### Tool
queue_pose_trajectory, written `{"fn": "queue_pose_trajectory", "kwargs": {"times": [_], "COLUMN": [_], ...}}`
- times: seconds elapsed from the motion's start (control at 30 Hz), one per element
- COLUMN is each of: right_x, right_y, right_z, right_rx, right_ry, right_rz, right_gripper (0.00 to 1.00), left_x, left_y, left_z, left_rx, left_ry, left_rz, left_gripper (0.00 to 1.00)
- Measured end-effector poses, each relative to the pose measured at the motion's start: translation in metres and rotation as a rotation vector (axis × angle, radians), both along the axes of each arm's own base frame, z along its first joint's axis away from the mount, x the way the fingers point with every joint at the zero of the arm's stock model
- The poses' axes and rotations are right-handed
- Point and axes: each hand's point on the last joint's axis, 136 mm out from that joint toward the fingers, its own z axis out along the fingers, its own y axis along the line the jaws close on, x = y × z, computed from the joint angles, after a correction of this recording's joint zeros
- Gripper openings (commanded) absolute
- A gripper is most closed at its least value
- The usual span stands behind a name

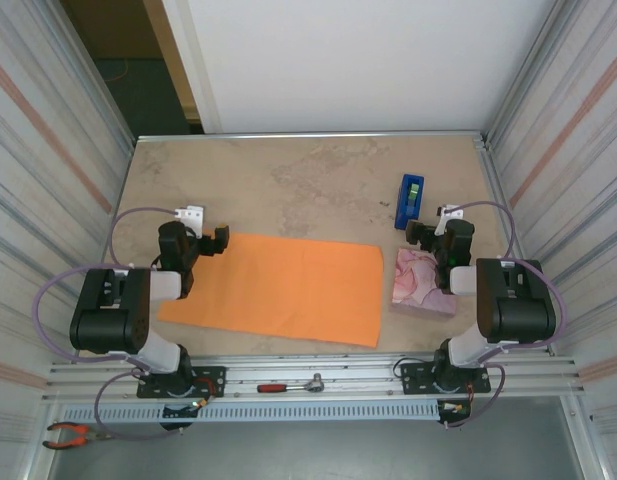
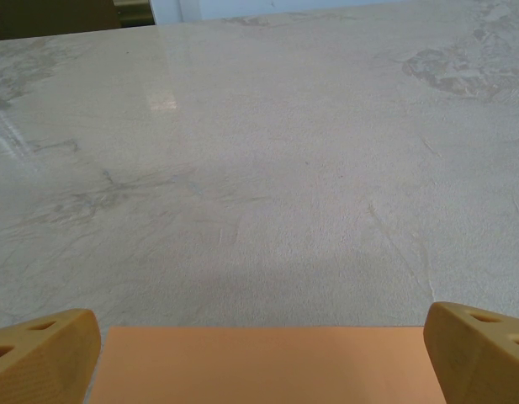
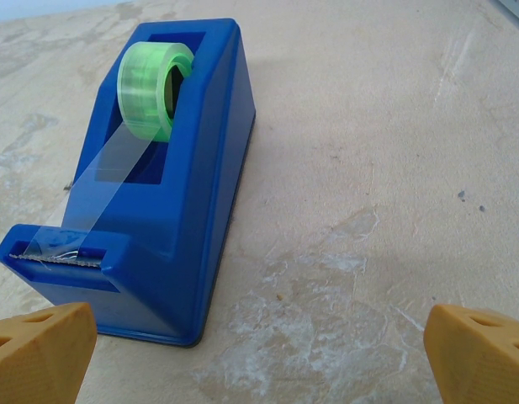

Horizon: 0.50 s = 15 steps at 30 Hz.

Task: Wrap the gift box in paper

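At the near edge, on the ribbed metal rail [image 1: 318, 395], lie a small red-handled tool [image 1: 291, 385] and, further left, pliers [image 1: 72, 433] with red handles. Just beyond the rail, the paper [image 1: 278, 290] lies flat on the beige mottled table [image 1: 308, 180]. It is a thin, plain orange rectangle, turned a little askew, and it sits between the two arms. Just beside its right edge rests the gift box [image 1: 420, 285], flat and squarish, with a pink-and-white marbled swirl; whether the two touch I cannot tell.

Over the far left corner of the paper hangs the left gripper [image 2: 259, 362], its tan wedge-shaped fingertips [image 2: 42, 353] wide apart with nothing between them, and the straight paper edge runs below them. The right gripper [image 3: 259, 353] is just past the far side of the box, its jaws also spread wide and empty. Before it stands the tape dispenser [image 3: 171, 168], a smooth blue plastic wedge that carries a green roll [image 3: 154, 88] of clear tape, with a strip drawn down to the toothed cutter.
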Motion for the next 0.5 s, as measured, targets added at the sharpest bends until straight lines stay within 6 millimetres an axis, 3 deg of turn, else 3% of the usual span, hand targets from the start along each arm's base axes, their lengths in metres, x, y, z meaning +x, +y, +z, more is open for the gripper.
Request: {"fn": "queue_pose_trajectory", "kwargs": {"times": [0.4,0.47,0.5], "right_x": [-0.003,-0.003,0.001], "right_y": [-0.006,-0.013,-0.017], "right_z": [0.001,0.012,0.028], "right_rx": [-0.005,-0.004,0.003], "right_ry": [0.022,0.05,0.044], "right_rz": [-0.034,-0.072,-0.093], "right_gripper": [0.98,0.98,0.98], "left_x": [-0.001,-0.001,0.001], "left_y": [0.006,0.007,0.006], "left_z": [-0.001,0.006,0.015], "left_rx": [0.005,0.027,0.04], "left_ry": [0.022,0.043,0.039], "left_rz": [0.042,0.067,0.078], "left_gripper": [0.99,0.99,0.99]}}
